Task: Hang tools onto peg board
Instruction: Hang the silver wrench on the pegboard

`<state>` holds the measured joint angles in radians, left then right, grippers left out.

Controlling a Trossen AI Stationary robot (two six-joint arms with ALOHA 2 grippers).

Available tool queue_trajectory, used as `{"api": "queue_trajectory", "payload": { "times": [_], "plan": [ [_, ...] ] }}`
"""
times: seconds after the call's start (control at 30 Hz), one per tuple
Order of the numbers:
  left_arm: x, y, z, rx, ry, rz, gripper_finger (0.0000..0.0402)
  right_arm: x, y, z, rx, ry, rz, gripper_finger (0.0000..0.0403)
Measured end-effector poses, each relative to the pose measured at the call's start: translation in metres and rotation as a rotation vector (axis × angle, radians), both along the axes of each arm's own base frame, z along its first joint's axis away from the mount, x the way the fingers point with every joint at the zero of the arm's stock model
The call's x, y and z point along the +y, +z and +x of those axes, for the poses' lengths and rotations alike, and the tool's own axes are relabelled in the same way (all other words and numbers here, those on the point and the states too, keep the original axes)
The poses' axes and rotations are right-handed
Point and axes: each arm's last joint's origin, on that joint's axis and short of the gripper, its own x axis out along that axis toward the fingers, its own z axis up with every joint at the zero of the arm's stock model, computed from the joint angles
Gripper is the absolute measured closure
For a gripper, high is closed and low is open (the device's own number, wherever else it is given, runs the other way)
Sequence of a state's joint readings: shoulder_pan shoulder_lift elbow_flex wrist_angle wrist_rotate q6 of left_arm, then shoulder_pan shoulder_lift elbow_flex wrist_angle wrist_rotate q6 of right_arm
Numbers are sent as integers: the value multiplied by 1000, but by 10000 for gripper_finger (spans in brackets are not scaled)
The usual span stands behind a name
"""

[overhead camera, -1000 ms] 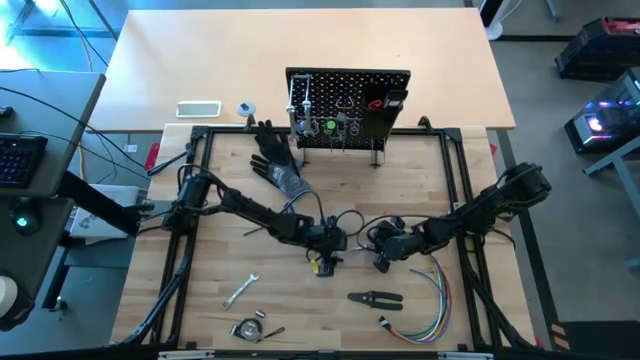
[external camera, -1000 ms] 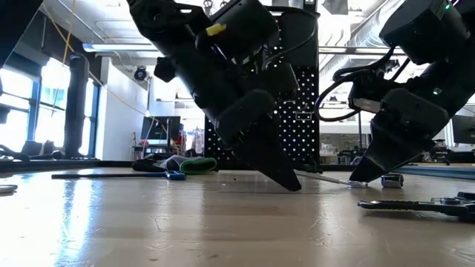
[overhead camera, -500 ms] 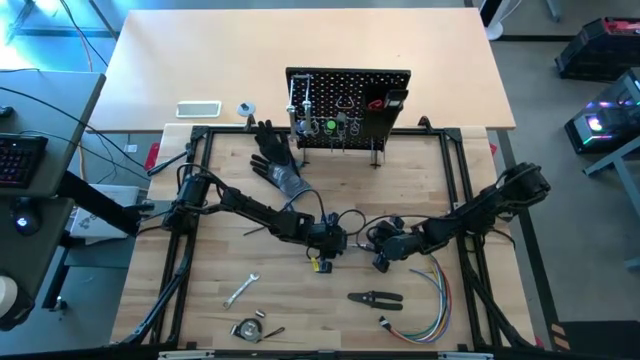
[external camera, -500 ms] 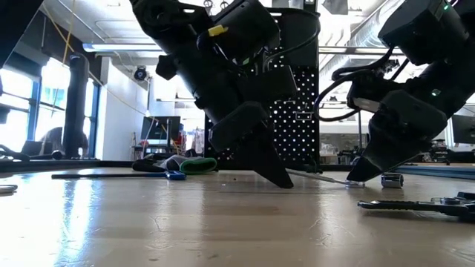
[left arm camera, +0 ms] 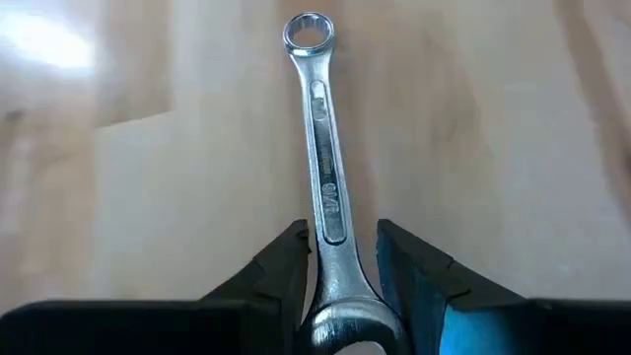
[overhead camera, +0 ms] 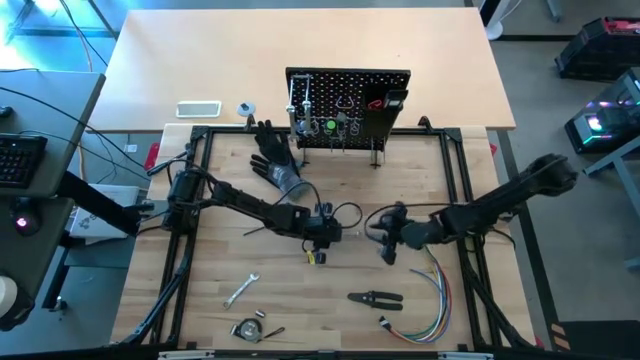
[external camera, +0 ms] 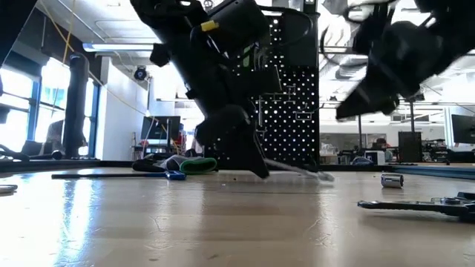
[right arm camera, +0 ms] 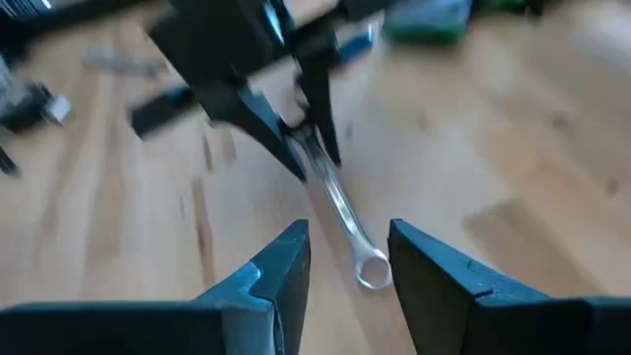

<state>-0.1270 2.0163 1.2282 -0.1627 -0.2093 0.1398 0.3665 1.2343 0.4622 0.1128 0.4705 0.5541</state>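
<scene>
Wrench [left arm camera: 323, 187], silver combination type, sits mid-table in front of the peg board [overhead camera: 348, 103], well apart from it. Left gripper [left arm camera: 341, 266] is clamped on its shank near one end, fingers [left arm camera: 286, 271] pressed to both sides; ring end [left arm camera: 308, 33] sticks out past the tips. In low view the wrench [external camera: 293, 168] slants from the left gripper [external camera: 249, 159] down toward the wood, far end at or just above the tabletop.

Right gripper [right arm camera: 345, 258] hangs just to the right of the wrench, lifted off the table; fingers [right arm camera: 281, 266] apart w/ nothing between them, pointed at the wrench's free ring end [right arm camera: 372, 269].

Peg board stands upright at the back edge of the wood table [overhead camera: 420, 170], a few tools already on its hooks. Black glove [overhead camera: 275, 160] lies just in front-left of the board. Farther from the board, toward the near edge: small wrench [overhead camera: 241, 289], black-handled pliers [overhead camera: 375, 298], bundle of coloured wires [overhead camera: 425, 305] at near right.
</scene>
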Motion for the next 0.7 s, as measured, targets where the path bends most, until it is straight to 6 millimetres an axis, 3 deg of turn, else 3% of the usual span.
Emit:
{"api": "queue_trajectory", "payload": {
  "times": [0.2,0.4,0.7],
  "plan": [
    [8,18,-6,-9,54,57,304,-5,39,-18,-174,-24,-54,269],
    [11,53,-11,-102,101,137,304,-10,66,-37,-310,-57,-71,269],
    [23,118,-28,-312,180,214,304,-10,80,-57,-369,-116,-104,269]
  ]
}}
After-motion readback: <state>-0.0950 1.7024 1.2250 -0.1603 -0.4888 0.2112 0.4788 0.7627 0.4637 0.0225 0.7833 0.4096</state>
